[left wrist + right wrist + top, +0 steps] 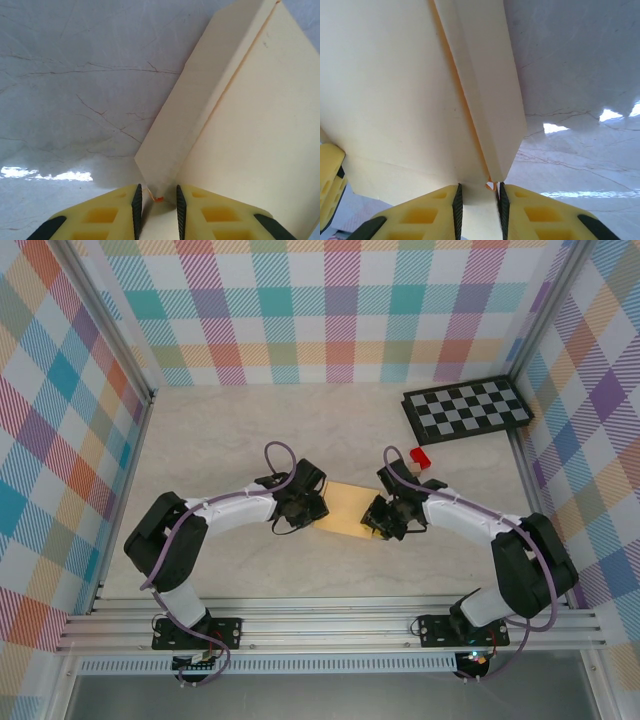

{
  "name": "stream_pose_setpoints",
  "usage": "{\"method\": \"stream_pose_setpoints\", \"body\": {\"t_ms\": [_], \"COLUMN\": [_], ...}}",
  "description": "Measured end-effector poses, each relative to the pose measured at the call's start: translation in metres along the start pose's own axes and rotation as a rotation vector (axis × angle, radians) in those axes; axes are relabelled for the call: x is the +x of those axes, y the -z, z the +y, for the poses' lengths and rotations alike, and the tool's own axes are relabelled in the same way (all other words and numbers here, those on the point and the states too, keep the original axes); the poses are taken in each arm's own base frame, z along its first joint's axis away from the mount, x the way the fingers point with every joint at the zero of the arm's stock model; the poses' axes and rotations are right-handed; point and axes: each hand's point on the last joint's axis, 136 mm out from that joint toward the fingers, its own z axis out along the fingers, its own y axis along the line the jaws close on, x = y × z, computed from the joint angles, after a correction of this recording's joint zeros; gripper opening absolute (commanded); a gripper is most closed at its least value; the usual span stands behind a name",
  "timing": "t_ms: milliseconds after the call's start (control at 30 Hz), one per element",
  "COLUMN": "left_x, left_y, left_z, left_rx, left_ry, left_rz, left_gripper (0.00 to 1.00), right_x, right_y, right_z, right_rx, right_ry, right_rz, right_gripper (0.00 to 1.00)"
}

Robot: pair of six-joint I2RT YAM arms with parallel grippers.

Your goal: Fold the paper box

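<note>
Top external view: my two arms curve inward and meet at the paper box [345, 510], which lies on the pale marbled table [250, 430] between them, near the table's middle. My left gripper [318, 512] is at the box's left end and my right gripper [375, 520] at its right end. From this height the box reads as a flat tan rectangle, and I cannot tell how the jaws stand. A black-and-grey checkerboard [467, 408] lies at the far right corner, and a small red block [419, 457] sits just beyond my right wrist, apart from the box.

Left wrist view: my left gripper [156, 205] stands narrow, its yellow fingers [136, 205] parted around a thin cardboard edge. The paper box [250, 140] runs up and to the right from the fingers. A long narrow panel stands angled against the broad panel, with a crease line between them. The table [75, 100] fills the left side.

Right wrist view: my right gripper [478, 205] is likewise narrow, closing on cardboard at the foot of a raised strip. The paper box [395, 90] spreads up and to the left, and the strip tapers toward the fingers. A yellow moulded part [330, 175] shows at the lower left edge, below the box's corner. I cannot tell what it belongs to.
</note>
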Motion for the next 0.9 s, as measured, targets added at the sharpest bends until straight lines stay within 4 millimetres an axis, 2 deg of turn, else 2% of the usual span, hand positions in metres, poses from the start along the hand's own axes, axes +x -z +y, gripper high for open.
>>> {"method": "stream_pose_setpoints", "body": {"t_ms": [200,267,333,500,767,800,833,900], "left_x": [0.000,0.000,0.000,0.000,0.000,0.000,0.000,0.000], "left_y": [0.000,0.000,0.000,0.000,0.000,0.000,0.000,0.000], "left_z": [-0.004,-0.004,-0.005,-0.004,-0.004,-0.004,-0.004,-0.004], "left_rx": [0.015,0.016,0.017,0.016,0.016,0.017,0.017,0.017], "left_ry": [-0.001,0.000,0.000,0.000,0.001,0.000,0.000,0.000], "left_rz": [-0.005,-0.006,-0.007,-0.009,-0.009,-0.010,-0.010,-0.010], "left_gripper": [0.11,0.10,0.10,0.10,0.12,0.12,0.13,0.13], "right_x": [-0.005,-0.005,-0.006,-0.006,-0.006,-0.006,-0.006,-0.006], "right_y": [0.002,0.003,0.003,0.003,0.004,0.004,0.004,0.004], "right_z": [-0.006,-0.008,-0.010,-0.011,-0.011,-0.011,-0.011,-0.011], "right_rx": [0.040,0.048,0.059,0.066,0.068,0.069,0.069,0.069], "right_ry": [0.026,0.031,0.032,0.032,0.028,0.028,0.028,0.027], "right_rz": [-0.028,-0.033,-0.036,-0.037,-0.038,-0.038,-0.038,-0.038], "right_gripper": [0.23,0.12,0.06,0.00,0.00,0.02,0.12,0.20]}}
